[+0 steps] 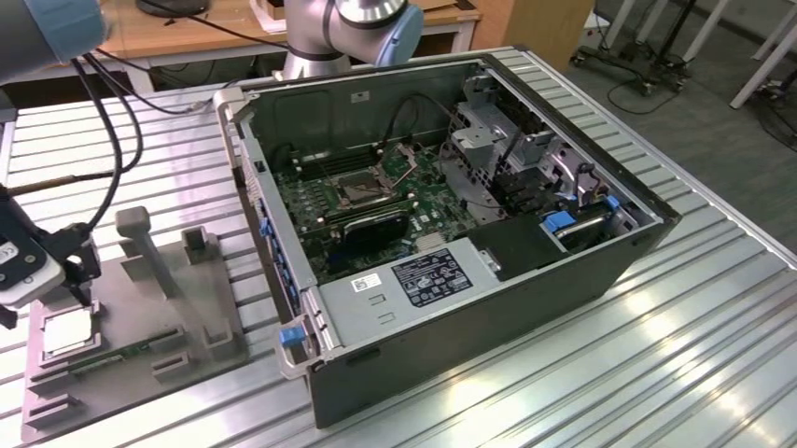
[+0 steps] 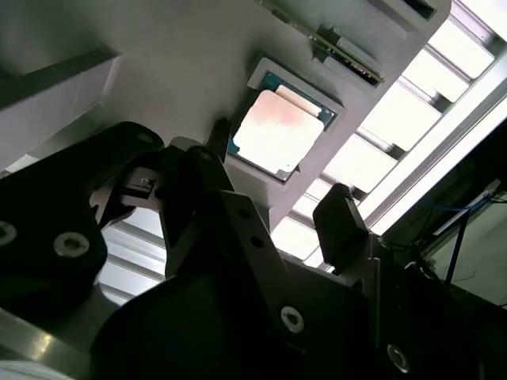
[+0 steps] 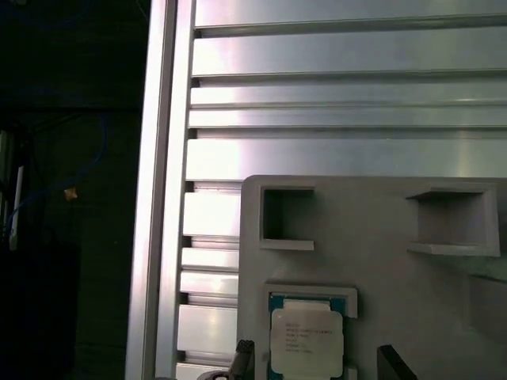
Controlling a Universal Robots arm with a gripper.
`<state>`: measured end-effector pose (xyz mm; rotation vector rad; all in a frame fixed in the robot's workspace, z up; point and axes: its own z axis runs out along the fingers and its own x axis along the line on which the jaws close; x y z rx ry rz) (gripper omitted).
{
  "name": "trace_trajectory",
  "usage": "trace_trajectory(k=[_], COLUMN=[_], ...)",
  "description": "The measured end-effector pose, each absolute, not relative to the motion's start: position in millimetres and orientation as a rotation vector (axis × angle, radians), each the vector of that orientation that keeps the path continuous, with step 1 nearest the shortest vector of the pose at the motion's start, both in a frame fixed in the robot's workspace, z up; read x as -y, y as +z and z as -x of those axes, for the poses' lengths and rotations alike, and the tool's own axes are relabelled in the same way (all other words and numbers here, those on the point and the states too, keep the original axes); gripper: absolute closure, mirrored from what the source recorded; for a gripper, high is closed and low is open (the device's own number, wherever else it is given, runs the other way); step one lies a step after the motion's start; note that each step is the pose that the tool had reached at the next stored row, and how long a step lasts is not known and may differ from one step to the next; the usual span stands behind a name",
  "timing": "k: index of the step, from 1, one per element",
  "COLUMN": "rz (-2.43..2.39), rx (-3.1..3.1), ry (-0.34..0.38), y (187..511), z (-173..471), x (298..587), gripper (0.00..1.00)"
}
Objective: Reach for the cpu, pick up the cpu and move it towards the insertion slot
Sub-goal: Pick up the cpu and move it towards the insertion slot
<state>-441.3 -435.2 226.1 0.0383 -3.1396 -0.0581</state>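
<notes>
Claw (image 2: pixel 277 172) gapes wide (holding nothing) over the cpu (image 2: pixel 277 131), fingertips (image 2: pixel 341 218) outside its edges.

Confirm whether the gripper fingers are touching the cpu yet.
Apart. The first wrist view shows the fingertips flanking the cpu, with bare grey holder between each and it.

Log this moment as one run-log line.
phase: reach | gripper: open, over cpu | cpu: lying in grey holder recess, not lifted | insertion slot: inside open computer case
</notes>
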Motion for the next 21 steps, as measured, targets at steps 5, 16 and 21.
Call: trace_trajectory(k=[5,16,21], rz=[-0.039,-0.039,-0.039], rx=[3.140,3.140,3.140], ry=[-0.058,-0.058,-0.058], y=[220.0,215.3,215.2], z=[441.4,441.3,441.3], x=[438.1,438.7,438.7], gripper=[0.31,0.31,0.31])
